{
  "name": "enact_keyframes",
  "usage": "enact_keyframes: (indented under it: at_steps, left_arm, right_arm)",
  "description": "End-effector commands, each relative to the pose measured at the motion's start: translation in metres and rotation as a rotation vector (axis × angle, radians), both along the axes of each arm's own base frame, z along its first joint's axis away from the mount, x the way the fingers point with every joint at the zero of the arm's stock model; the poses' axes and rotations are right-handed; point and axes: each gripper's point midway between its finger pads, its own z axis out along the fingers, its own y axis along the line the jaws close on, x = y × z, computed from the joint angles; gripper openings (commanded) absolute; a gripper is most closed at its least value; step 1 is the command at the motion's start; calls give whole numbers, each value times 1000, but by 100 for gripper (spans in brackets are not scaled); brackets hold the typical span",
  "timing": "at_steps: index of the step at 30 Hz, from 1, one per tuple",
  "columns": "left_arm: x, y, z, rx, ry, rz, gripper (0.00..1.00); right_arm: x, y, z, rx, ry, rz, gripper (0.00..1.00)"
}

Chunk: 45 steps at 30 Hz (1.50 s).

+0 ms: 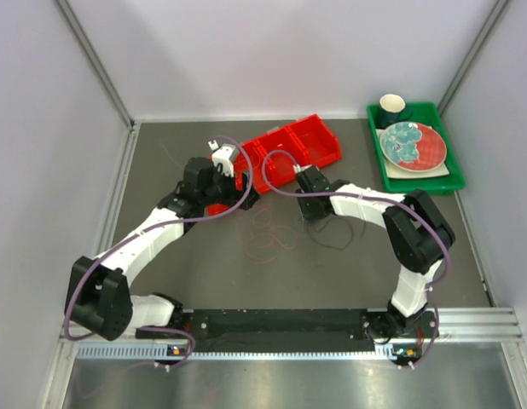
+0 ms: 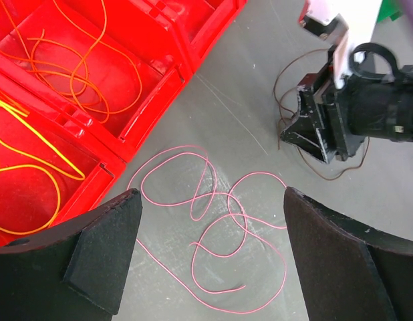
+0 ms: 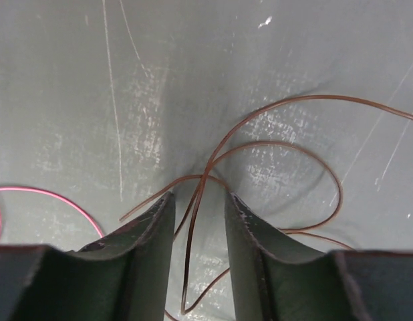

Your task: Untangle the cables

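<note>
- A thin pink cable (image 2: 213,221) lies in loose curly loops on the grey tabletop (image 2: 260,87), low in the middle of the left wrist view.
- A thin brown cable (image 3: 273,167) curls on the tabletop, middle right.
- Orange cable (image 2: 79,67) and yellow cable (image 2: 33,167) lie in the red bin (image 2: 153,87), upper left.

No readable text, label, brand, number or sign shows in any of the three views; nothing can be made out on the red plastic bins (image 1: 289,149), the green plastic tray (image 1: 417,181) or the dark grey tabletop (image 1: 204,273)
</note>
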Motion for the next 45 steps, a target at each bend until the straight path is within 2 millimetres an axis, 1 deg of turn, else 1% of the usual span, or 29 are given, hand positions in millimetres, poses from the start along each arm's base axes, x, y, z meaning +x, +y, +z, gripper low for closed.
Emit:
enact_keyframes:
  at_steps: [1, 3, 6, 7, 9, 12, 13, 14, 16, 17, 19, 20, 22, 23, 25, 26, 28, 29, 31, 33, 35, 36, 37, 38, 39, 40, 41, 43, 45]
  left_arm:
    - [0, 2, 19, -18, -52, 6, 91]
    - [-1, 2, 19, -18, -52, 6, 91]
    - [0, 3, 21, -18, -57, 11, 91]
    - [-1, 3, 21, -18, -57, 11, 91]
    - [-1, 4, 23, -15, -63, 14, 91]
    - [-1, 7, 23, -5, -67, 22, 91]
    - [-1, 8, 22, -4, -64, 25, 91]
    - [-1, 9, 24, -3, -70, 29, 91]
    - [0, 11, 26, 0, -78, 43, 91]
    - [1, 12, 27, 1, -83, 47, 91]
    - [2, 14, 29, 3, -94, 59, 91]
    - [2, 16, 31, 4, -99, 66, 91]
    - [4, 18, 32, 7, -106, 75, 91]
    - [3, 19, 31, 9, -103, 80, 91]
    - [2, 19, 31, 8, -107, 79, 91]
    - [2, 21, 31, 10, -107, 87, 91]
    - [2, 21, 28, 14, -104, 86, 91]
    - [2, 22, 28, 15, -103, 89, 91]
    - [2, 23, 27, 16, -100, 91, 91]
    - [1, 24, 28, 16, -103, 93, 91]
    - [1, 25, 29, 17, -106, 94, 91]
    - [1, 25, 29, 17, -106, 94, 91]
    - [1, 25, 28, 19, -105, 93, 91]
    - [1, 25, 28, 20, -105, 92, 91]
    - [1, 25, 30, 18, -107, 91, 91]
    - [1, 25, 30, 18, -107, 91, 91]
    - [1, 25, 29, 21, -102, 93, 91]
    - [1, 25, 32, 20, -108, 92, 91]
    - [1, 26, 31, 23, -106, 94, 91]
  right_arm:
    - [18, 19, 12, 48, -63, -5, 31]
    - [18, 19, 11, 46, -63, -10, 26]
    - [20, 18, 16, 45, -78, -17, 10]
    - [21, 16, 21, 44, -90, -23, 0]
    - [22, 15, 31, 45, -109, -21, 0]
    - [23, 11, 57, 52, -152, -19, 0]
    - [24, 11, 66, 54, -171, -12, 0]
    - [26, 11, 86, 70, -207, -13, 0]
    - [27, 6, 107, 63, -242, -13, 0]
    - [31, 6, 130, 84, -282, -19, 0]
    - [32, 2, 149, 78, -305, -18, 0]
    - [39, 3, 171, 101, -344, -27, 0]
    - [42, 0, 189, 99, -365, -27, 0]
    - [49, 1, 209, 124, -402, -31, 0]
    - [53, 2, 225, 128, -422, -23, 0]
    - [59, 3, 247, 152, -460, -26, 0]
    - [68, 4, 259, 152, -481, -24, 0]
    - [75, 6, 276, 171, -515, -28, 0]
    - [90, 8, 296, 184, -553, -33, 0]
    - [102, 7, 307, 196, -579, -39, 0]
    - [117, 13, 320, 229, -613, -23, 0]
    - [122, 19, 322, 255, -616, 6, 0]
    - [129, 16, 330, 263, -637, 10, 0]
    - [138, 18, 321, 262, -625, 19, 0]
    - [143, 20, 322, 273, -629, 35, 0]
    - [151, 15, 327, 277, -642, 27, 0]
    - [158, 17, 317, 273, -625, 36, 0]
    - [167, 16, 320, 279, -638, 44, 0]
    - [176, 15, 311, 267, -626, 44, 0]
